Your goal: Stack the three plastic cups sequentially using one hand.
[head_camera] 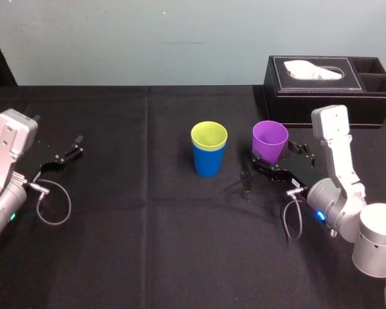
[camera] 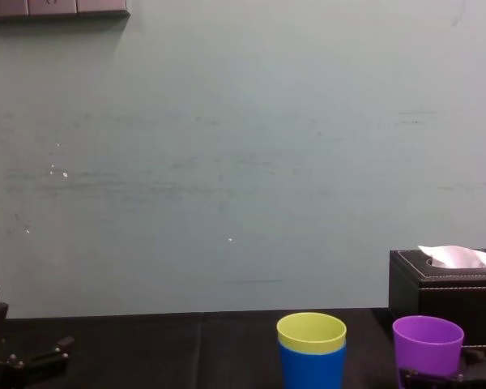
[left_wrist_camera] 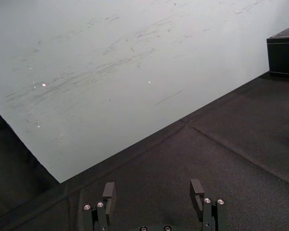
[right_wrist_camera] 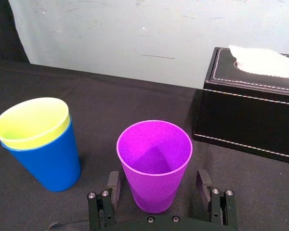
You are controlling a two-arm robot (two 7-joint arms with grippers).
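Black cloth covers the desk from the near edge to the wall. Nearest on the robot's right, the right gripper sits low over the cloth with its jaws released, one on each side of the purple cup. The cup stands upright between them, mouth up, with a gap showing at each side so neither jaw touches it. Near it on the robot's left, and apart from it, the blue cup stands upright with the yellow-green cup nested inside, only its rim band rising above the blue. At the desk's left side the left gripper is parked, jaws spread with nothing between them. Behind the purple cup is a black tissue box, and beyond that a pale wall.
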